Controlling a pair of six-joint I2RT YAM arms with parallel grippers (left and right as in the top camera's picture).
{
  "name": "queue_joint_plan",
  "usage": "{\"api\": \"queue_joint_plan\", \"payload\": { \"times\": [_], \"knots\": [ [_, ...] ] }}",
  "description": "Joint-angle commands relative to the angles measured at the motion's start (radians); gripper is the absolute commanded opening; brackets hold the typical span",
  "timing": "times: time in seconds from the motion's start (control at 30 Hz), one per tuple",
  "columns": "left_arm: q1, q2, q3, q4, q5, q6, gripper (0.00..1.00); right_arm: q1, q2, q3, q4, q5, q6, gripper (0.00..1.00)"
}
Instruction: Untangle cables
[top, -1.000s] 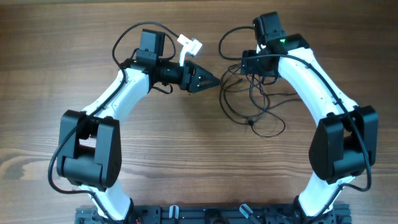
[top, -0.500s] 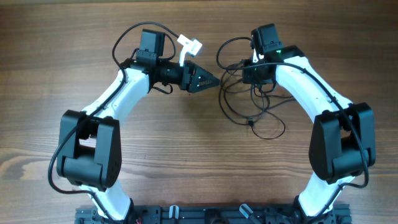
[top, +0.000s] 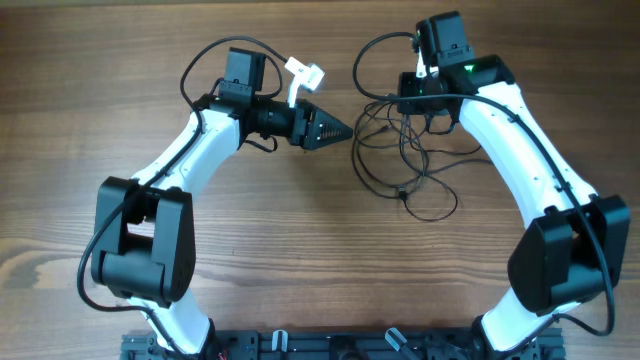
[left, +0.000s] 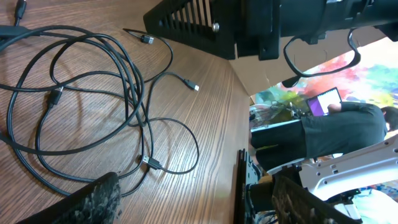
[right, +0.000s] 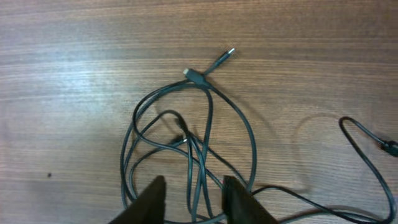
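The cables (top: 403, 190) lie as a tangle of thin black loops on the wooden table, right of centre. My right gripper (top: 424, 108) hangs over the tangle's far part. In the right wrist view its jaws (right: 194, 183) stand a little apart, open, with several strands of the cables (right: 198, 158) running through the gap and wood showing beside them. My left gripper (top: 335, 128) points right, just left of the tangle. It is open (left: 199, 205) with nothing between its fingers, and the cables (left: 134, 93) lie ahead of it with small plugs showing.
A white camera mount sticks out from the left gripper. A black rail (top: 300, 345) runs along the table's near edge. In the left wrist view the table edge (left: 239, 112) drops off to a person at a laptop beyond.
The right wrist has shifted slightly right and toward the far side, and the tangle's upper loop has moved a little with it. The left arm has not moved.
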Motion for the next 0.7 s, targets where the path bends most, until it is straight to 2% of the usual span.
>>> {"api": "queue_joint_plan", "payload": {
  "times": [0.0, 0.07, 0.17, 0.4, 0.67],
  "knots": [
    [0.002, 0.012, 0.01, -0.002, -0.006, 0.015, 0.8, 0.0, 0.008, -0.006, 0.031, 0.049, -0.003, 0.37],
    [0.002, 0.012, 0.01, -0.002, -0.006, 0.015, 0.8, 0.0, 0.024, -0.006, 0.044, 0.048, -0.003, 0.38],
    [0.002, 0.012, 0.01, -0.002, -0.006, 0.015, 0.8, 0.0, 0.037, -0.025, 0.052, 0.029, -0.001, 0.47],
    [0.002, 0.012, 0.01, -0.002, -0.006, 0.015, 0.8, 0.0, 0.039, -0.148, 0.109, 0.003, -0.002, 0.41],
    [0.002, 0.012, 0.01, -0.002, -0.006, 0.015, 0.8, 0.0, 0.072, -0.148, 0.145, -0.034, -0.001, 0.39]
  ]
}}
